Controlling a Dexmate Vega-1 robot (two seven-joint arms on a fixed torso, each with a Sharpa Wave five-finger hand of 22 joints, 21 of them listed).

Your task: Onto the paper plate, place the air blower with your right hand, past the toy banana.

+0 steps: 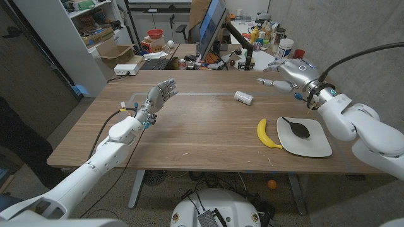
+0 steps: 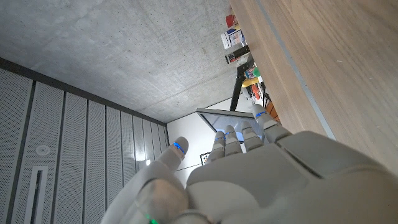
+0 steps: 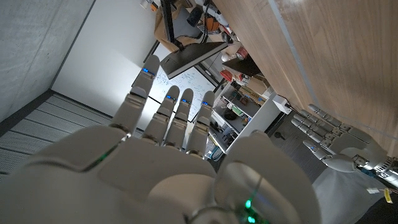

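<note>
The black air blower lies on the white paper plate at the table's right front. Just left of the plate lies the yellow toy banana. My right hand hovers open above the table's far right, well behind the plate, with nothing in it; its fingers are spread in the right wrist view. My left hand stands open over the left half of the table, fingers apart, holding nothing. The left hand is also seen across the table in the right wrist view.
A small white cylinder lies on the table behind the banana. Beyond the far edge stand a monitor, bottles and clutter. A pale strip runs across the tabletop near the back.
</note>
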